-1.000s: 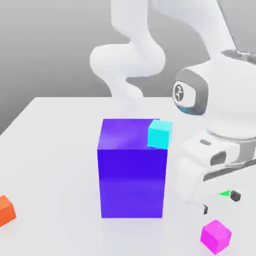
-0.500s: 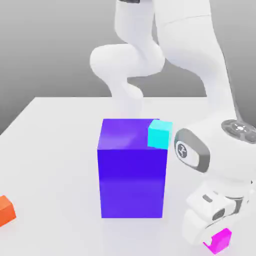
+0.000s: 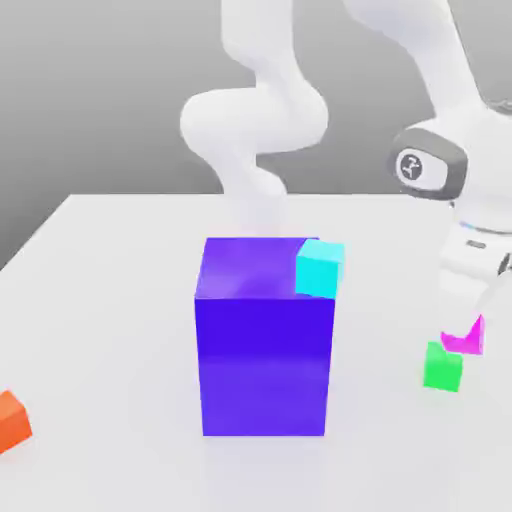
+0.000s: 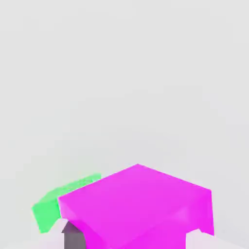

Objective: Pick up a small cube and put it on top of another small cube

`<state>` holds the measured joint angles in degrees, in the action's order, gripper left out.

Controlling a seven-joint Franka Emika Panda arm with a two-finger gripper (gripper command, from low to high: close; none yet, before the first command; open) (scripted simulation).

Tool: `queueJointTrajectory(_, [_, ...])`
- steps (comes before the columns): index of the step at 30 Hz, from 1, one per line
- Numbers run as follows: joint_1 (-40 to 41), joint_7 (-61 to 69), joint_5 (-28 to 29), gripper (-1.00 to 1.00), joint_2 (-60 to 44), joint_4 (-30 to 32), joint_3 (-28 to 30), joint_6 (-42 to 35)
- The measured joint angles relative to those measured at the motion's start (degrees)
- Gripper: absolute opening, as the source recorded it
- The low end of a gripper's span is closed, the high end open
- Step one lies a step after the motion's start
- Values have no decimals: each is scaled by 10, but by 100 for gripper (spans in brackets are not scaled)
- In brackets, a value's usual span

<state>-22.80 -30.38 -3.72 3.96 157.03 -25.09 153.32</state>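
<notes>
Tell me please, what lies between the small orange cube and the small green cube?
In the exterior view, the big blue-violet block stands between them.

small magenta cube point(image 3: 470, 341): plain, solid pink-magenta; gripped and lifted, partly hidden in the exterior view; slightly above and toward the exterior view's right of the green one, overlapping it in both views | small green cube point(image 3: 443, 369): plain, bright green; ungripped, upright, resting flat on the white tabletop point(image 3: 130, 300)

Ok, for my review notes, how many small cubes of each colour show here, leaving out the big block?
Magenta cube: 1
Green cube: 1
Cyan cube: 1
Orange cube: 1
Total: 4
</notes>
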Motion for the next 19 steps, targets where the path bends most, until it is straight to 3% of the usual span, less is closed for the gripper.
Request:
queueJointTrajectory(2, [1, -12, 21, -100, -21, 8, 1, 28])
queueJointTrajectory(6, [-12, -84, 122, -100, -103, 6, 37, 100])
queueJointTrajectory(7, [-18, -97, 140, 100, -116, 5, 47, 111])
queueJointTrajectory(13, [-21, -103, 148, 100, -122, 5, 52, 117])
queueJointTrajectory(19, [-31, -13, 23, 100, -19, 11, 28, 29])
